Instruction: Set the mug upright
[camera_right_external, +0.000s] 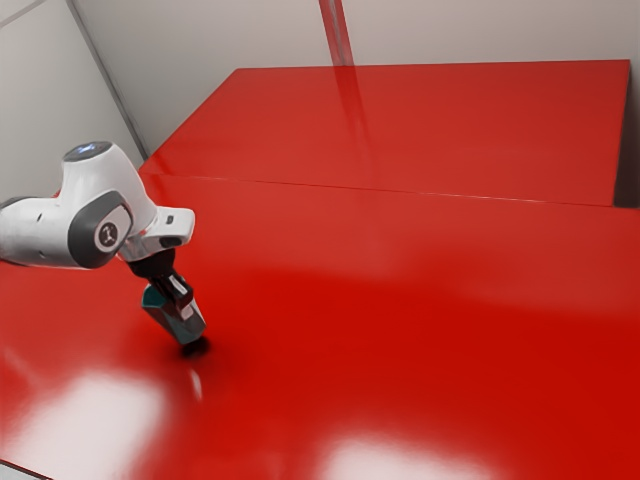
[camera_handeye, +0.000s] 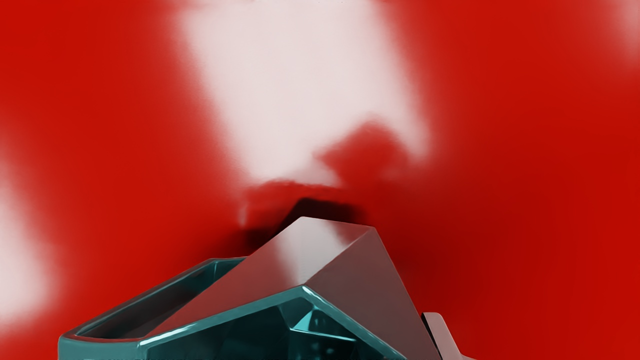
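I see the faceted, glossy teal mug (camera_right_external: 178, 325) by the black two-finger jaws (camera_right_external: 184, 302), over the glossy red tabletop (camera_right_external: 400, 330), toward the exterior view's left.

Arm (camera_right_external: 38, 232) bent at wrist (camera_right_external: 108, 215); gripper (camera_right_external: 187, 308) slants down, grip unclear.

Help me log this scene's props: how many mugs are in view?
1: a teal mug, tilted, at the gripper, over the red table, toward the exterior view's left. Another could be hidden behind the arm.
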